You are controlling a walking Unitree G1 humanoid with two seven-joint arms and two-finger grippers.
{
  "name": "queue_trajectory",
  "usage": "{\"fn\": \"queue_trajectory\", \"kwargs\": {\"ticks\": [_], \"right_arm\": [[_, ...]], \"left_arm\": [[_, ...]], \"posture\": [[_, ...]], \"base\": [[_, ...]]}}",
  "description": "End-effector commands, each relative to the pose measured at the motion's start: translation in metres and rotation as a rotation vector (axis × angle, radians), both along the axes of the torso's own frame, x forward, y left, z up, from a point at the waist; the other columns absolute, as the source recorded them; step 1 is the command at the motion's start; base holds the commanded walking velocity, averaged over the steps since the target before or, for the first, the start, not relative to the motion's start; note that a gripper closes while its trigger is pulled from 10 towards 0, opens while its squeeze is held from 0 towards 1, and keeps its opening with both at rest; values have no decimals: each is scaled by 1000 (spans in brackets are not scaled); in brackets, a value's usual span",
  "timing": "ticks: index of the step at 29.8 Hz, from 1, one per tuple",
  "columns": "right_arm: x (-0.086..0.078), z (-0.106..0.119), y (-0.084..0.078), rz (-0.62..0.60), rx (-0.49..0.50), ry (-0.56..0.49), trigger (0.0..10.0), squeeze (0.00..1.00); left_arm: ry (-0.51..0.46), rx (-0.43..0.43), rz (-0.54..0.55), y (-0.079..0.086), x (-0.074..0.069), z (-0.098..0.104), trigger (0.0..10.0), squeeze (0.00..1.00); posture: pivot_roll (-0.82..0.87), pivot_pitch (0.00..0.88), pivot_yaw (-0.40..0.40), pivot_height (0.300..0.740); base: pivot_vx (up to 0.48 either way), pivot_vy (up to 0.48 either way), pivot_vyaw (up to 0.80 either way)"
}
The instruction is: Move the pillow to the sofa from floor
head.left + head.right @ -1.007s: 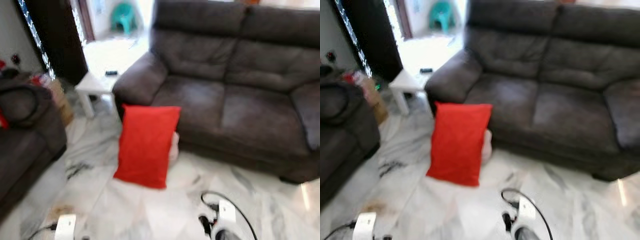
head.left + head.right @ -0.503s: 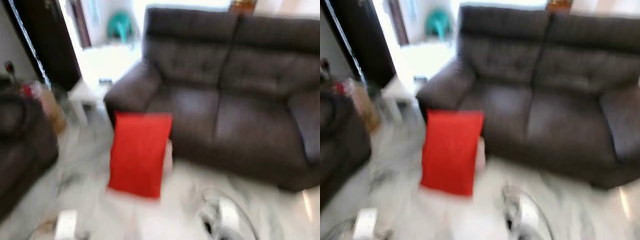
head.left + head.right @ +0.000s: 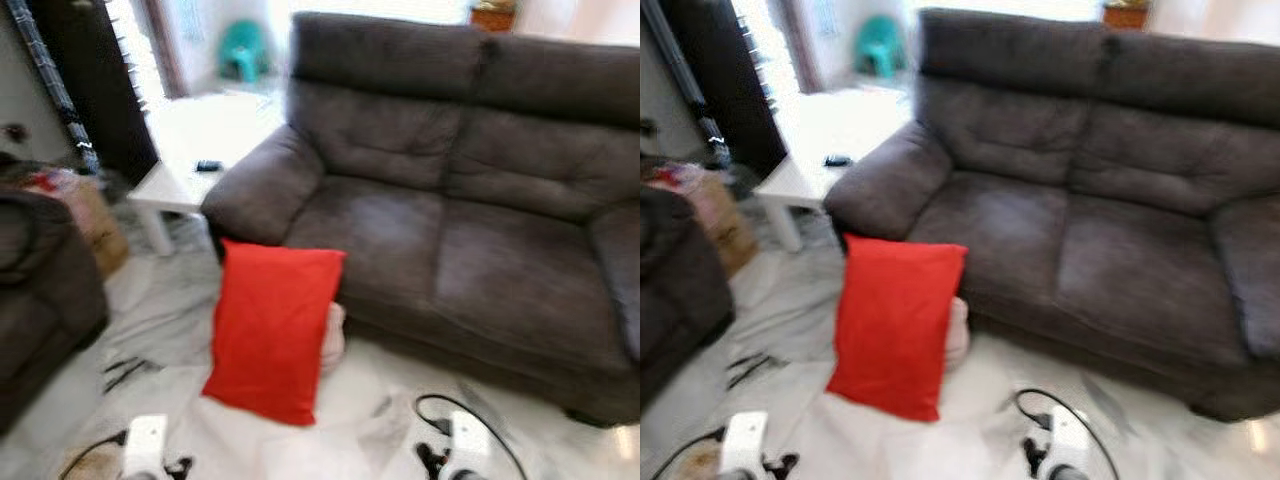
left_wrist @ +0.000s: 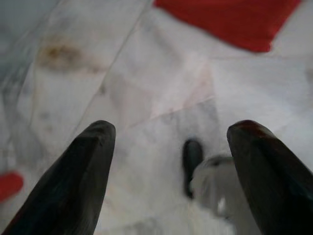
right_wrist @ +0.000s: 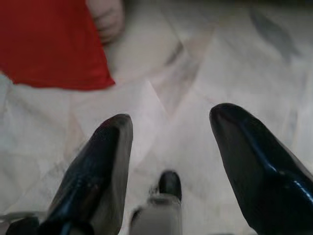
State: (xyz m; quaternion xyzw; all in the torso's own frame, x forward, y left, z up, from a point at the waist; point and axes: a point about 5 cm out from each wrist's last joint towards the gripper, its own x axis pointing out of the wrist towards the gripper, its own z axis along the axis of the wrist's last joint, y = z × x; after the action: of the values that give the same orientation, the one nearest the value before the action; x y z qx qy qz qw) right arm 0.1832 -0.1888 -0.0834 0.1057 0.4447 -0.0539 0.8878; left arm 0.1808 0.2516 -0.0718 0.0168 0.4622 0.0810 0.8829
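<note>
A red pillow (image 3: 272, 328) stands tilted on the marble floor, leaning against the front of the dark grey two-seat sofa (image 3: 470, 210) near its left armrest. A pale bundle (image 3: 333, 335) lies tucked behind the pillow's right edge. My left gripper (image 4: 171, 171) hangs low over the floor, fingers open and empty, with the pillow's bottom edge (image 4: 230, 22) ahead of it. My right gripper (image 5: 173, 169) is open too, the pillow's corner (image 5: 49, 44) ahead of it. Both wrists (image 3: 146, 445) (image 3: 468, 440) show at the lower edge of the eye views.
A white low table (image 3: 190, 165) with a small dark object stands left of the sofa's armrest. Another dark sofa (image 3: 40, 290) sits at the far left, with a cardboard box (image 3: 95, 215) beside it. Marble floor (image 3: 180, 330) spreads in front of the pillow.
The camera has shifted and steadied, so the sofa and pillow sit a little lower and left in view and look sharper. The pillow itself has not moved.
</note>
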Motion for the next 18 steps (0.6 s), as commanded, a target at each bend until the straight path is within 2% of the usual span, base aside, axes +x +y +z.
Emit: {"fn": "queue_trajectory", "kwargs": {"ticks": [1, 15, 18], "right_arm": [[10, 4, 14, 21, 28, -29, 10000, 0], [11, 4, 14, 26, 31, -30, 10000, 0], [11, 4, 14, 29, 30, -34, 10000, 0]], "left_arm": [[41, 21, 14, 9, -10, -3, 10000, 0], [41, 22, 15, 9, -10, -2, 10000, 0], [42, 21, 15, 9, -10, -2, 10000, 0]], "posture": [[-41, 0, -28, 740], [-39, 0, -29, 740], [-39, 0, -29, 740]], "base": [[296, 0, 650], [283, 0, 33], [273, 0, 529]]}}
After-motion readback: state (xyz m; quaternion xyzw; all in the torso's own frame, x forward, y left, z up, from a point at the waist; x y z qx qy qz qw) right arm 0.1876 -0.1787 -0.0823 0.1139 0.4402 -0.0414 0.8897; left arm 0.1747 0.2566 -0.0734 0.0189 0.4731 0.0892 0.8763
